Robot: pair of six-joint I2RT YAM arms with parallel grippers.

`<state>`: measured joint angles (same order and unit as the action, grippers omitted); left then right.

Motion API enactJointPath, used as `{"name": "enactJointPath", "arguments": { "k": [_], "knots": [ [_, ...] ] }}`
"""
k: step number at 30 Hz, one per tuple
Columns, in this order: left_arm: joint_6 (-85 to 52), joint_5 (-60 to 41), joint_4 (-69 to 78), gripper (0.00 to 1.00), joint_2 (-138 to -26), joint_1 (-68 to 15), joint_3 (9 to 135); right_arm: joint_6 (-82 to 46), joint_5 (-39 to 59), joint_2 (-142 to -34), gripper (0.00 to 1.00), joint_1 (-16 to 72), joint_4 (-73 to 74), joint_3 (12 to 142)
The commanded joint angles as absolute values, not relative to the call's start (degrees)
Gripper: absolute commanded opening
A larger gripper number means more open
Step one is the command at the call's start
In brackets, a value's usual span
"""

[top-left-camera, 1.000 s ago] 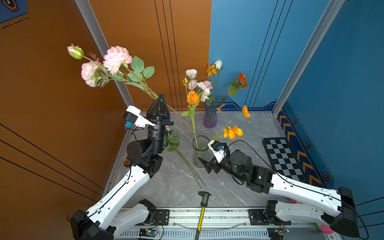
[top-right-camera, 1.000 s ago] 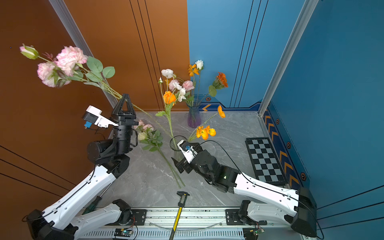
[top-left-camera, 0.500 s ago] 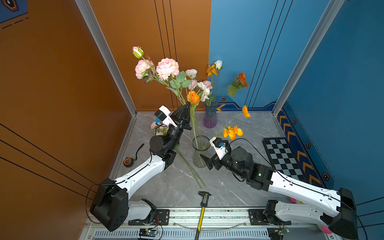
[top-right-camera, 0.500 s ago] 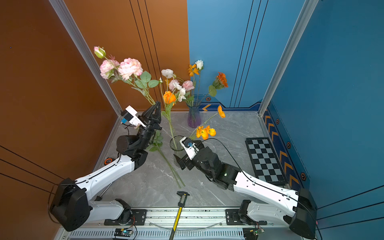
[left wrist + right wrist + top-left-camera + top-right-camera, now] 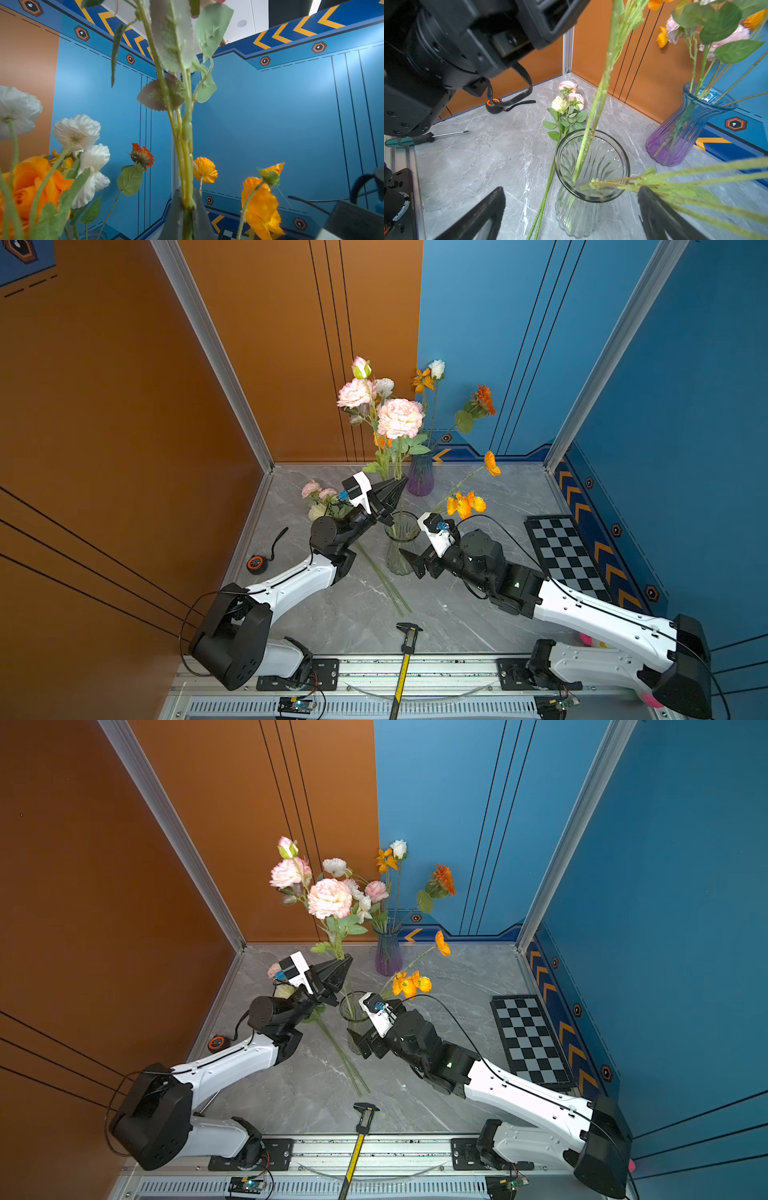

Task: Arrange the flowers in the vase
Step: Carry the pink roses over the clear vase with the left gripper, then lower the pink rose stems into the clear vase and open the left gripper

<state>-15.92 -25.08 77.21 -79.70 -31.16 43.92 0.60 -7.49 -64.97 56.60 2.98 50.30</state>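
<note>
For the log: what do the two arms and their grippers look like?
The left arm and right arm match: white link shells, black joints and bases, a black cable looping beside each. The left gripper and right gripper carry black, pointed triangular jaws, with a white wrist block bearing a small blue part.

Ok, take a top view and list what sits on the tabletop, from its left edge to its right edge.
tape measure → loose roses lying flat → clear glass vase → checkerboard. The purple vase and the caliper overlap the clear vase's span, so they are left out.
</note>
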Motion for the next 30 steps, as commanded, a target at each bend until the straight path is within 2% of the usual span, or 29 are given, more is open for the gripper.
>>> {"name": "enactJointPath", "arguments": {
  "k": [1,11,16,17,20,24,28,30],
  "knots": [
    [-16.17,-31.84,80.70,0.06,-80.02,-31.10,42.72,-0.15,-6.39,-65.63,1.00,56.47,3.14,52.12],
    [-14.92,-38.61,80.75,0.23,-78.85,-30.71,35.81,-0.18,-6.95,-65.47,1.00,56.69,1.32,52.32],
    [-15.33,-38.67,80.70,0.29,-77.47,-30.79,33.72,-0.27,-7.84,-65.39,1.00,56.94,1.30,52.56],
    [-15.46,-38.76,80.73,0.33,-77.11,-30.85,33.38,-0.26,-8.20,-65.38,1.00,57.17,1.40,52.56],
    [-15.50,-38.60,80.63,0.56,-75.77,-30.41,31.89,-0.26,-9.27,-65.12,1.00,57.81,1.34,52.31],
    [-18.34,-39.19,80.47,0.72,-73.78,-28.51,30.01,-0.44,-11.43,-63.22,1.00,59.12,0.45,50.98],
    [-19.81,-41.37,78.77,0.83,-73.51,-26.64,29.19,-1.67,-13.26,-59.78,1.00,59.80,0.74,47.68],
    [-20.98,-42.72,78.84,0.96,-74.20,-26.28,28.96,-2.23,-13.83,-58.03,1.00,59.77,0.63,46.31]
  ]
}}
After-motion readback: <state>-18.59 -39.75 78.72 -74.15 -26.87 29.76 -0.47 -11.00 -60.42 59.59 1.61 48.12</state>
